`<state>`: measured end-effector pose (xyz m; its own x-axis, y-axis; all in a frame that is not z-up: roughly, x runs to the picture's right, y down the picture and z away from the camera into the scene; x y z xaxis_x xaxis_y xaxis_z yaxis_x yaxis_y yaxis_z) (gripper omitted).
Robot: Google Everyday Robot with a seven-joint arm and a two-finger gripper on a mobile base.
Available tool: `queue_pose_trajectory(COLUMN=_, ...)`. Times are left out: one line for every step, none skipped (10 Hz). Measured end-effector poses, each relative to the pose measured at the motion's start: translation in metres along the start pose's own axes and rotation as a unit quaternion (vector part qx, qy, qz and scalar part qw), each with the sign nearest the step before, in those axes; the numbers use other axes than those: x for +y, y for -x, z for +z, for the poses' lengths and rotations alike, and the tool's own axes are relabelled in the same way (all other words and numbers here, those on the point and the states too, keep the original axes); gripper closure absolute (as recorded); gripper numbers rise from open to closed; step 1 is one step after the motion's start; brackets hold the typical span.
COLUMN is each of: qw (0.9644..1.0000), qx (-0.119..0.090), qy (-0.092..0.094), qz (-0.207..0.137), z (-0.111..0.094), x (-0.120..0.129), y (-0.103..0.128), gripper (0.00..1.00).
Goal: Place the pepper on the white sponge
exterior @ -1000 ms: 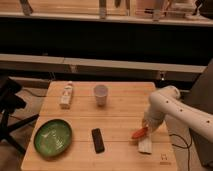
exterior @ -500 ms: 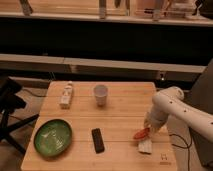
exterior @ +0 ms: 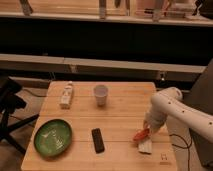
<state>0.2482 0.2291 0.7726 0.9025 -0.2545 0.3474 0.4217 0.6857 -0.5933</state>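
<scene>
The robot's arm (exterior: 182,111) was white and smooth, built of thick rounded tubes that met at a bulging elbow joint. Its shell looked glossy, catching the room's warm light along the top. It narrowed toward the hand (exterior: 146,131), which sat low over the right side of the worktop (exterior: 120,120). A grey body panel (exterior: 202,115) stood behind the arm at the right edge.
</scene>
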Motion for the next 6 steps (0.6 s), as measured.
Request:
queue_pose_trajectory(qw=1.0000, qx=-0.001, qy=0.000, qz=0.002, z=0.0009, x=0.0017, y=-0.0011, gripper=0.20)
queue_pose_trajectory(qw=1.0000, qx=-0.002, qy=0.001, qz=0.004, z=0.0013, x=0.0029, y=-0.0018, gripper=0.20)
queue_pose_trajectory(qw=1.0000, qx=-0.002, qy=0.001, qz=0.005, z=0.0017, x=0.0041, y=-0.0024, gripper=0.20)
queue_pose_trajectory(qw=1.0000, qx=-0.003, qy=0.001, qz=0.006, z=0.0016, x=0.0057, y=-0.0029, gripper=0.20)
queue_pose_trajectory(qw=1.0000, qx=-0.004, qy=0.000, qz=0.006, z=0.0014, x=0.0072, y=-0.0031, gripper=0.21)
queue_pose_trajectory(qw=1.0000, qx=-0.002, qy=-0.002, qz=0.003, z=-0.0024, x=0.0043, y=-0.0037, gripper=0.28)
